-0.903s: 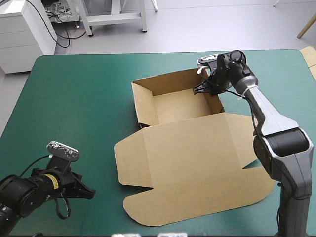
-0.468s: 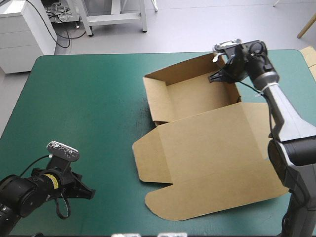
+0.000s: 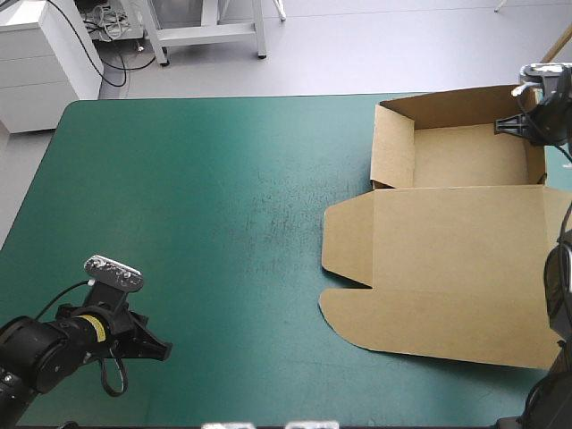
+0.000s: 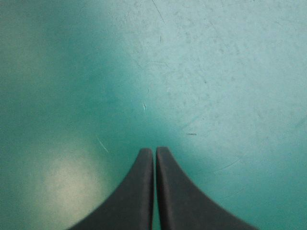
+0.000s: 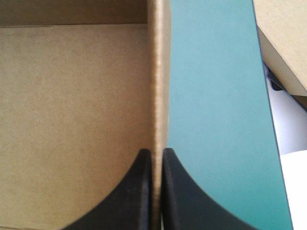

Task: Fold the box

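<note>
Dragged well to the right since earlier, together with the right claw: box, now at the far right corner of the bench, close to the right edge. Open tray on the far side, walls raised. Lid and flaps flat on the teal-green cover, spread toward the near edge. Held by the tray's right wall, black fingers clenched on the upright brown board, tray floor on one side and bare cover on the other. Just past the bench's right edge, a piece of more board. Well apart at the near left corner, left claw clenched on nothing, fingers pressed together over bare cover.
</note>
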Robot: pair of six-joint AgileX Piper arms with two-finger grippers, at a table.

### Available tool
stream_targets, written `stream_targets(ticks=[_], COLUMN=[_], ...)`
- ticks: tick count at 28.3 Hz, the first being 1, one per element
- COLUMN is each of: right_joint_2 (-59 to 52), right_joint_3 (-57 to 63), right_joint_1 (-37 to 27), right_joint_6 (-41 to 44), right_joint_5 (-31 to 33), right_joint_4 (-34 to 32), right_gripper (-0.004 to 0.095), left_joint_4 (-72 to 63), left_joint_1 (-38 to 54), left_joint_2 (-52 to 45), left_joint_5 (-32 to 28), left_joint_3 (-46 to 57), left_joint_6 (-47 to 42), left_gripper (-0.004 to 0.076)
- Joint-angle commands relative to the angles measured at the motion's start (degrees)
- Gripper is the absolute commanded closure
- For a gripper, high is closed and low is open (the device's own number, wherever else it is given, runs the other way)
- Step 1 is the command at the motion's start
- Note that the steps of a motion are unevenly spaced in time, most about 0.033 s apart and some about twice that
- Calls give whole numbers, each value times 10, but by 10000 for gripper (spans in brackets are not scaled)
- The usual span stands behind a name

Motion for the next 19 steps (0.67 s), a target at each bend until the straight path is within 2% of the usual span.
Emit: stream_targets(ticks=[1, 10, 12, 16, 18, 19], right_joint_2=[-25, 21, 25, 26, 22, 17], right_joint_3=[-15, -15, -15, -16, -16, -17], right_joint_1=[-42, -104, -111, -114, -114, -114], right_joint_6=[-9, -1, -1, -1, -1, -1], right_joint_5=[-31, -14, -18, -34, -33, -25], right_joint_4=[35, 53, 53, 53, 53, 53], right_gripper=[929, 916, 880, 678, 515, 358], left_joint_4=[2, 2, 2, 4, 4, 4], left_joint_1=[0, 0, 0, 0, 0, 0], left_joint_2=[-4, -4, -4, -4, -4, -4], left_joint_5=[-21, -13, -10, -9, -9, -7], left_joint_3=[-15, -15, -15, -15, -15, -15], left_joint_6=[-4, -4, -4, -6, -6, -6], left_gripper=[731, 731, 731, 731, 731, 731])
